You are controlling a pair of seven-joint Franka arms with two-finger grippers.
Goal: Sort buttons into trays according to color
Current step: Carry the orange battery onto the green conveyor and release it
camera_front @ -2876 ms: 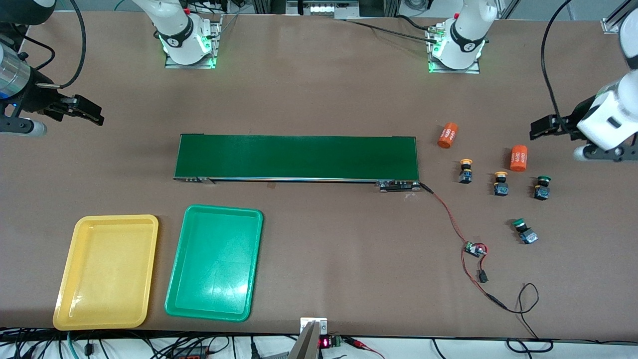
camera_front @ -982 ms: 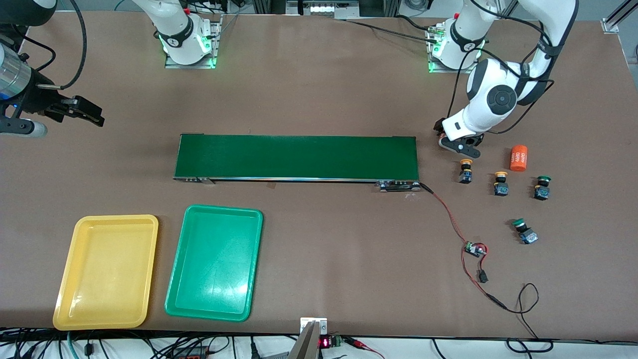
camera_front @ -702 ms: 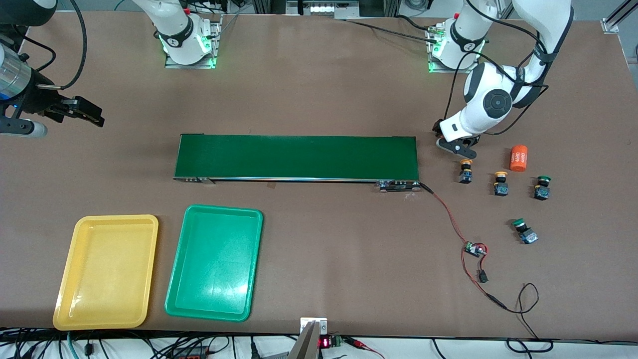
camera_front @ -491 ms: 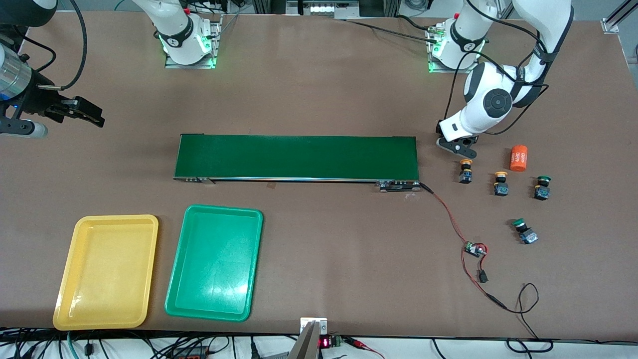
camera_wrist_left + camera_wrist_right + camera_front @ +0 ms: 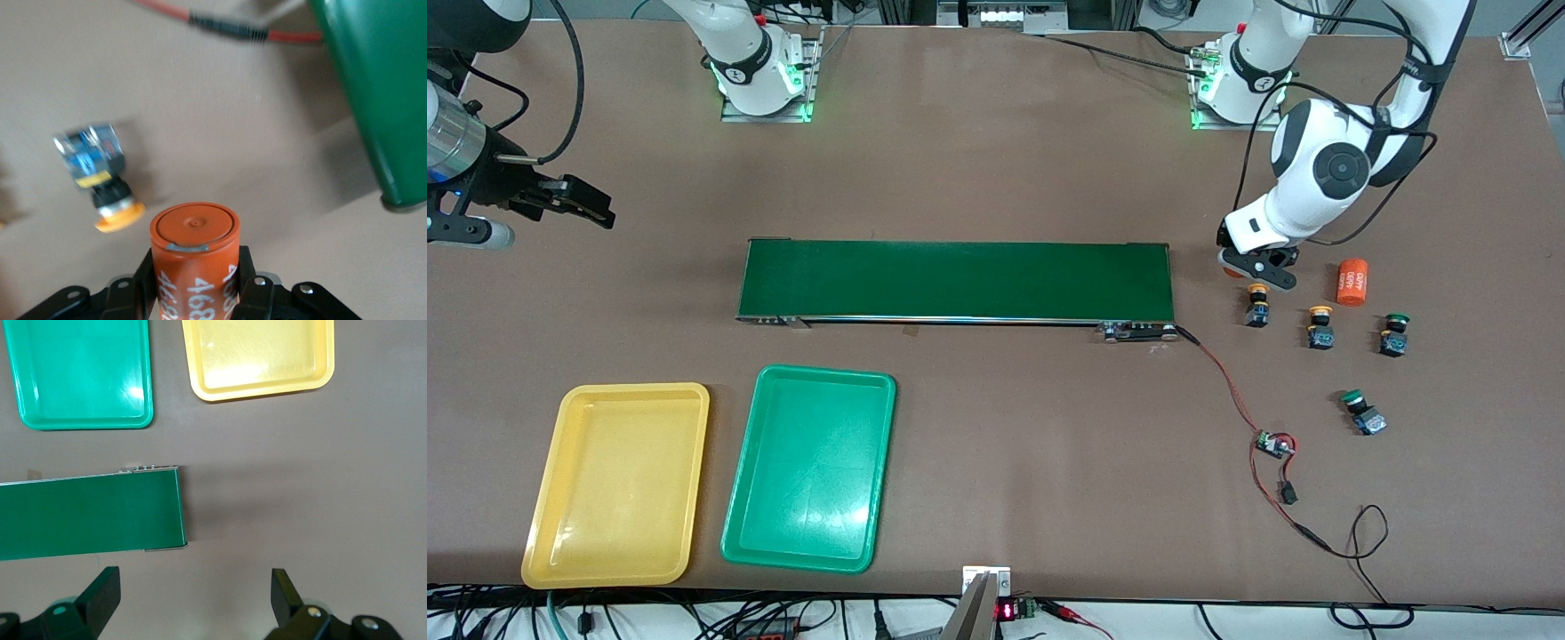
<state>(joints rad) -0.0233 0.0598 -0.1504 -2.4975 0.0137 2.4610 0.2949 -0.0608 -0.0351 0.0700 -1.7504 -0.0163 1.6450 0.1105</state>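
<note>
My left gripper (image 5: 1258, 268) is shut on an orange cylinder with white print (image 5: 193, 257), held up over the table between the conveyor's end and the nearest yellow button (image 5: 1257, 305) (image 5: 100, 177). A second yellow button (image 5: 1320, 326) and a green button (image 5: 1394, 334) stand in a row with it. Another green button (image 5: 1360, 412) lies nearer the camera. The yellow tray (image 5: 615, 484) and the green tray (image 5: 809, 468) hold nothing. My right gripper (image 5: 591, 204) (image 5: 193, 593) waits open at the right arm's end of the table.
A long dark-green conveyor belt (image 5: 956, 281) runs across the middle. A second orange cylinder (image 5: 1352, 282) lies beside the buttons. Red and black wires with a small circuit board (image 5: 1273, 443) trail from the conveyor's end toward the camera.
My left gripper has shut on the orange cylinder and moved a little toward the yellow button with it. The right arm has barely moved.
</note>
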